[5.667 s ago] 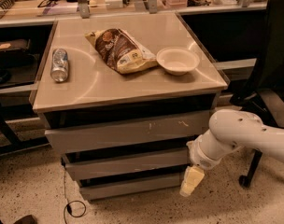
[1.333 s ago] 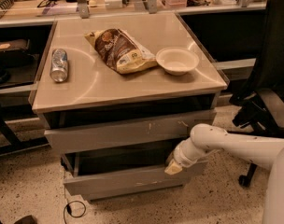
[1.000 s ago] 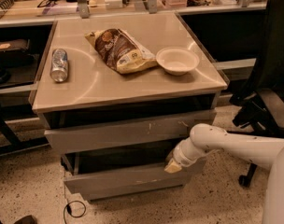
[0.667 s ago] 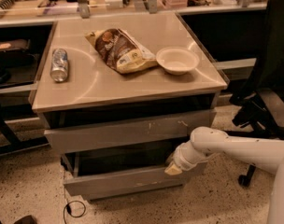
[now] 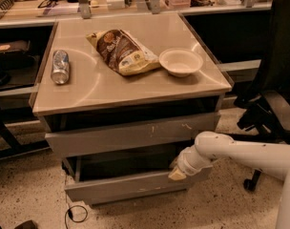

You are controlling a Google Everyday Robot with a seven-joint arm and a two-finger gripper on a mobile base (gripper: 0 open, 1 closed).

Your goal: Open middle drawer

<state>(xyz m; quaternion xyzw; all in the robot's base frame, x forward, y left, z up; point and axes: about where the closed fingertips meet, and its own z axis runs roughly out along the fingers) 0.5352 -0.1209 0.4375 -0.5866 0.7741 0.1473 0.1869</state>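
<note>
Middle drawer [image 5: 128, 189], where?
Lower centre of frame, under the top drawer [image 5: 130, 133]. Its plain grey front sits forward of the front above, with a dark gap behind its upper edge. Partly open.
Gripper?
Gripper [image 5: 177, 174] is lower right of centre, at the right end of that front's upper edge. Touching it or just beside it, hard to separate.
Open or closed? Holding anything?
Can't tell. The cream tip reads as one blob against the edge. Can't tell if it grips the front either.
Arm?
White arm [image 5: 240, 154] comes in from the right edge, angled down and left to the gripper.
Top drawer?
Taller grey front with white scratches toward its right side. There's a dark slot between it and the tabletop [image 5: 135, 89].
What's on top?
Can [image 5: 60, 67] on its side at the left. Chip bag [image 5: 122, 51] flat in the middle. White bowl [image 5: 181, 62] upright just right of the bag, touching or nearly. Can is well apart from both.
Anything else?
Black chair [image 5: 274, 94] at the right edge. Cable [image 5: 76, 213] looped on the speckled floor [image 5: 25, 194] below the drawer's left end. Cluttered bench [image 5: 40, 6] along the top of frame.
</note>
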